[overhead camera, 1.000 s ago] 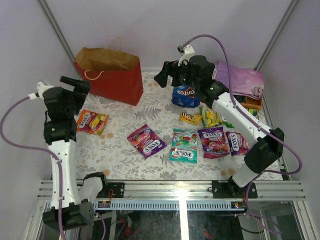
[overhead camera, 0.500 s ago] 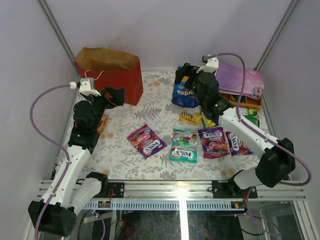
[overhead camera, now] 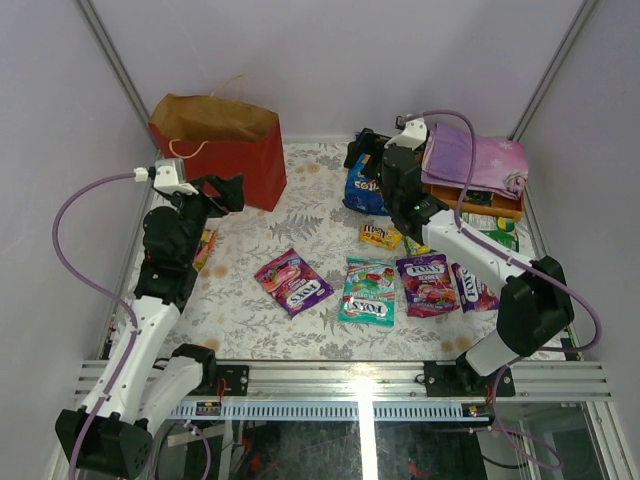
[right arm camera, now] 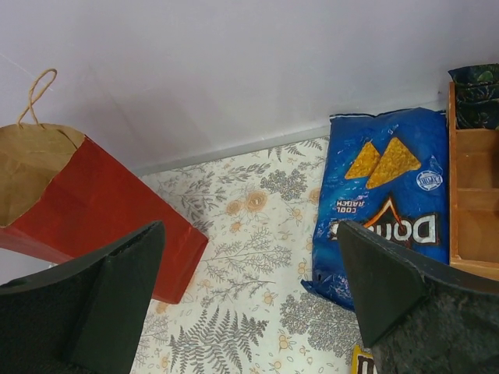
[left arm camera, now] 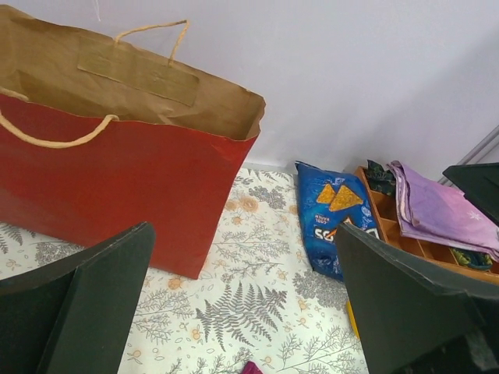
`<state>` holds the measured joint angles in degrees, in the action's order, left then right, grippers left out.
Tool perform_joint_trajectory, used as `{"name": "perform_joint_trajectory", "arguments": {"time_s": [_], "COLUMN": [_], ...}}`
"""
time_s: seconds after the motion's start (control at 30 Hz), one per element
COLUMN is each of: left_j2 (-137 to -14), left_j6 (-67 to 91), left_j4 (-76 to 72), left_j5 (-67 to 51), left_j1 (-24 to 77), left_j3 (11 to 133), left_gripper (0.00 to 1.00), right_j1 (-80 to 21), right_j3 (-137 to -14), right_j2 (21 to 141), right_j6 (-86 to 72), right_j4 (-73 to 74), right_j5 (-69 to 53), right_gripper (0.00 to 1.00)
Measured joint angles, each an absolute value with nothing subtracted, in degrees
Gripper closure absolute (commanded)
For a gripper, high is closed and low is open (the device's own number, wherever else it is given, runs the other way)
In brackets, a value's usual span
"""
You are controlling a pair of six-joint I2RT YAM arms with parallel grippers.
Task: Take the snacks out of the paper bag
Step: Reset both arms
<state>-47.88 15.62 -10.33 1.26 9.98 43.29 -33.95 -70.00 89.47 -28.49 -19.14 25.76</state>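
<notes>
The red paper bag (overhead camera: 222,150) stands open at the back left; it also shows in the left wrist view (left arm camera: 117,164) and the right wrist view (right arm camera: 86,210). Its inside is partly visible from here. Snacks lie on the cloth: blue Doritos bag (overhead camera: 364,190), small yellow pack (overhead camera: 380,236), pink Fox's pack (overhead camera: 293,282), teal pack (overhead camera: 368,291), purple pack (overhead camera: 428,283) and an orange pack (overhead camera: 204,248) by the left arm. My left gripper (overhead camera: 222,192) is open and empty, just in front of the bag. My right gripper (overhead camera: 362,150) is open and empty, above the Doritos bag (right arm camera: 387,204).
An orange wooden tray (overhead camera: 478,200) with a folded purple cloth (overhead camera: 475,160) on it stands at the back right. Walls close in on the left, back and right. The floral tablecloth (overhead camera: 310,220) lies bare between the bag and the Doritos.
My left arm swung in and forward towards the front of the paper bag. My right gripper moved right and settled over the Doritos bag. No snack moved.
</notes>
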Motion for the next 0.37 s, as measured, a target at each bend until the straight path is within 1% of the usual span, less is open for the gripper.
{"name": "perform_joint_trajectory", "arguments": {"time_s": [0.37], "left_j2": [-47.8], "left_j6": [15.6], "left_j4": [-8.7], "left_j5": [4.0], "left_j1": [10.0], "left_j3": [45.3], "left_gripper": [0.00], "right_j1": [-34.0], "right_j3": [-68.9], "right_j2": [89.4], "right_j6": [-26.6], "right_j4": [-19.3], "right_j5": [25.4], "right_gripper": [0.01]}}
